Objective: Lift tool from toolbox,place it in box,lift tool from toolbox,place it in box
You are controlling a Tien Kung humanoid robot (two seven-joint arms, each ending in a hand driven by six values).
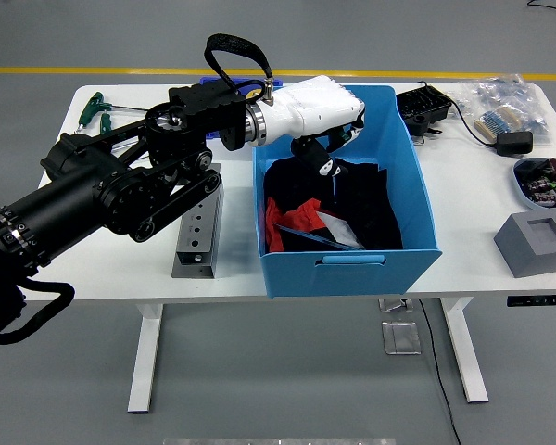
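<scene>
My left arm reaches from the left across the table, and its white hand (321,158) hangs over the back half of the blue box (417,199). The fingers are curled down on a small dark-handled tool (325,168), held just above the black cloth (357,199) inside the box. A red item (292,221) and a clear bag (335,228) also lie in the box. The small blue toolbox is hidden behind my arm. My right arm is out of view.
A grey metal block with holes (196,222) lies left of the box. Green-handled T-wrenches (96,103) sit at the back left. On the right are a black device (423,107), a bag of parts (502,102), a black adapter (514,142), a grey bowl (521,185) and a grey foam block (537,243).
</scene>
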